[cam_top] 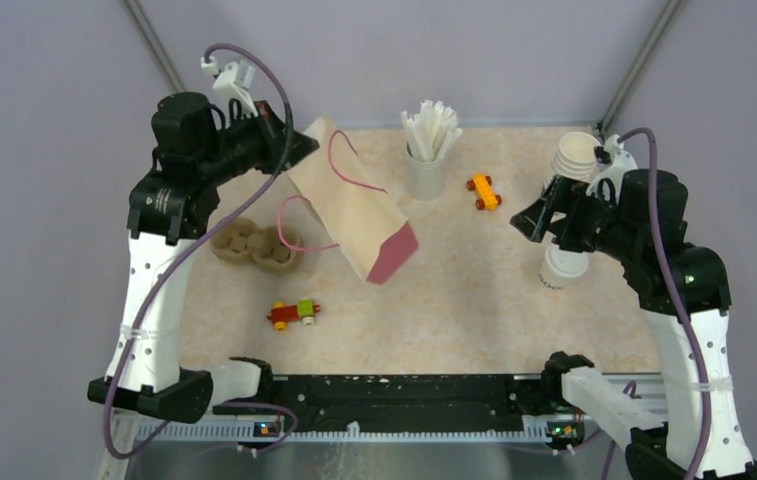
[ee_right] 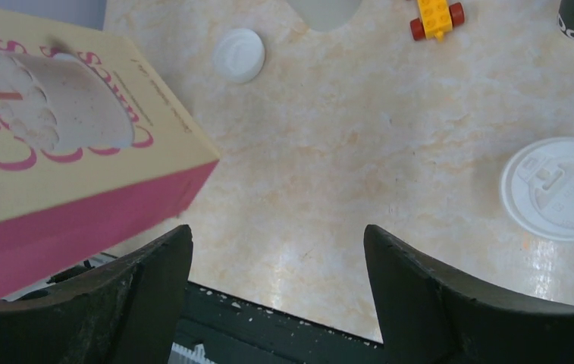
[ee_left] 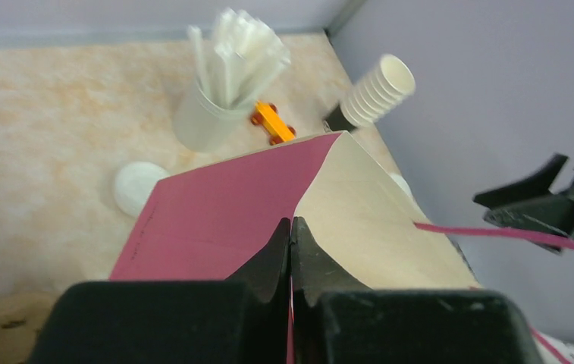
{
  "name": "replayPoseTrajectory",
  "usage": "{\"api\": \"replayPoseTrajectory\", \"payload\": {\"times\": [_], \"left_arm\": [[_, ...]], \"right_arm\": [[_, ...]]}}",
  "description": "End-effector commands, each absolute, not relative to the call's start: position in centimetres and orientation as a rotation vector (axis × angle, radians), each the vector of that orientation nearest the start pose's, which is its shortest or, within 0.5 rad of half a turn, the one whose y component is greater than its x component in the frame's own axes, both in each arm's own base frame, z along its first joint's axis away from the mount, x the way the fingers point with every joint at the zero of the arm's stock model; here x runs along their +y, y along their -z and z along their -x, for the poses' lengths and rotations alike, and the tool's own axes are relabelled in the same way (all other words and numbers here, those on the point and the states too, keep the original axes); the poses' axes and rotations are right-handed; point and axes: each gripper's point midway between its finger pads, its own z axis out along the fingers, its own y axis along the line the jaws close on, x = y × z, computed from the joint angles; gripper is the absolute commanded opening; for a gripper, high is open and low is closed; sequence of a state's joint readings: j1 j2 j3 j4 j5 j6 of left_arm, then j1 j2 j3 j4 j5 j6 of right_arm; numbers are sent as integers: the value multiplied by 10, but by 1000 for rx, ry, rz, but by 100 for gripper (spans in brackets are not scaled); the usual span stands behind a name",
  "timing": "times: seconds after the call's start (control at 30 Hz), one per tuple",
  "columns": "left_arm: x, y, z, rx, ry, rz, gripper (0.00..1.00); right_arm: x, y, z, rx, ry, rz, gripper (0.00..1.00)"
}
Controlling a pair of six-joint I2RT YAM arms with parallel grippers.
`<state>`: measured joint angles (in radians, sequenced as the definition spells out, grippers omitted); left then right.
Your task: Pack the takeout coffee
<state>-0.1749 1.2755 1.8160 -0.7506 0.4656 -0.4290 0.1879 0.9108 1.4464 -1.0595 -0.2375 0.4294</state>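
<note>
Barely begun — left jaws grasp the tilted paper bag [cam_top: 354,205], right jaws released over the unpacked lidded cup [cam_top: 562,270].

- paper bag [cam_top: 354,205]: cream faces, a deep pink side panel and base, pink cord handles, pink lettering
- surface [cam_top: 474,300]: pale beige, marbled with orange-tan veins
- cup tray [cam_top: 254,245]: brown
- holder [cam_top: 424,178]: grey-white, with white sticks [cam_top: 431,128]
- takeout coffee cup [cam_top: 562,268], loose lid [ee_right: 239,54] and stacked cups [cam_top: 576,155]: white
- far toy car [cam_top: 484,191]: orange-yellow with red wheels
- near toy car [cam_top: 292,313]: red, yellow and green
- left gripper [ee_left: 291,227] and right gripper [ee_right: 277,250]: black
</note>
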Motion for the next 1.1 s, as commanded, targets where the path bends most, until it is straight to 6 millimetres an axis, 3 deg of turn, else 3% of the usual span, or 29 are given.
{"api": "replayPoseTrajectory", "payload": {"times": [0.0, 0.23, 0.43, 0.63, 0.8, 0.97, 1.03, 1.07], "left_arm": [[-192, -442, -273, 1919, 1035, -192, 0], [-272, -394, -242, 2019, 1174, -440, 0], [-321, -358, -240, 1962, 1216, -698, 0], [-342, -326, -264, 1902, 1148, -885, 2], [-361, -320, -285, 1835, 1130, -966, 6], [-376, -313, -295, 1806, 1163, -1035, 23], [-378, -316, -303, 1797, 1138, -1027, 40], [-379, -321, -307, 1789, 1122, -1016, 43]], "right_arm": [[98, -343, -193, 2143, -624, -113, 82], [96, -337, -182, 2128, -640, -145, 82], [91, -335, -183, 2126, -605, -165, 82], [82, -332, -179, 2142, -548, -174, 82], [77, -333, -178, 2125, -519, -188, 82], [76, -334, -183, 2120, -514, -201, 82], [76, -334, -186, 2125, -510, -201, 82], [77, -334, -187, 2127, -509, -200, 82]]}}
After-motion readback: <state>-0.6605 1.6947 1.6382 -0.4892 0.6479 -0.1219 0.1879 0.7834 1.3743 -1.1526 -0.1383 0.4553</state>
